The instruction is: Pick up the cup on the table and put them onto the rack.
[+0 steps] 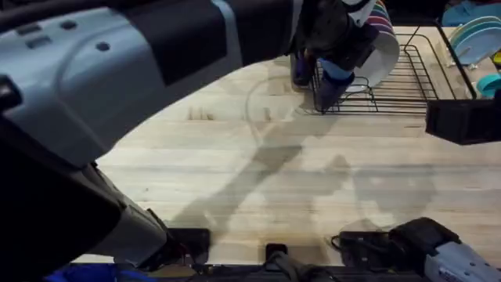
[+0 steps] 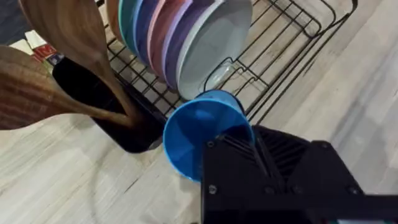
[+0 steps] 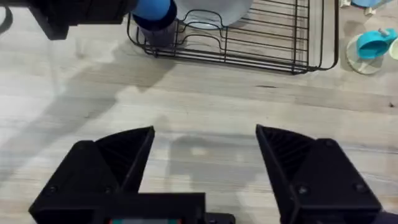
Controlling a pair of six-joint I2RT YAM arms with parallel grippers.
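Care is needed while the blue cup [image 2: 202,134], clamped in the left gripper [image 2: 249,155], is lowered onto the rack [image 2: 292,37] clear of the plates [image 2: 186,31]; the right gripper [image 3: 205,155] is held wide open and empty.

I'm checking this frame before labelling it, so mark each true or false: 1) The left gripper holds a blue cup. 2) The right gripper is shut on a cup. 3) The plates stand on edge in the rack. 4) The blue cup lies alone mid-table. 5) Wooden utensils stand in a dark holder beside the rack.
1) True: the left gripper is shut on the blue cup.
2) False: the right gripper is open over bare table.
3) True: the plates stand on edge in the black wire rack.
4) False: it is held at the rack's edge.
5) True: wooden utensils stand in the dark holder.
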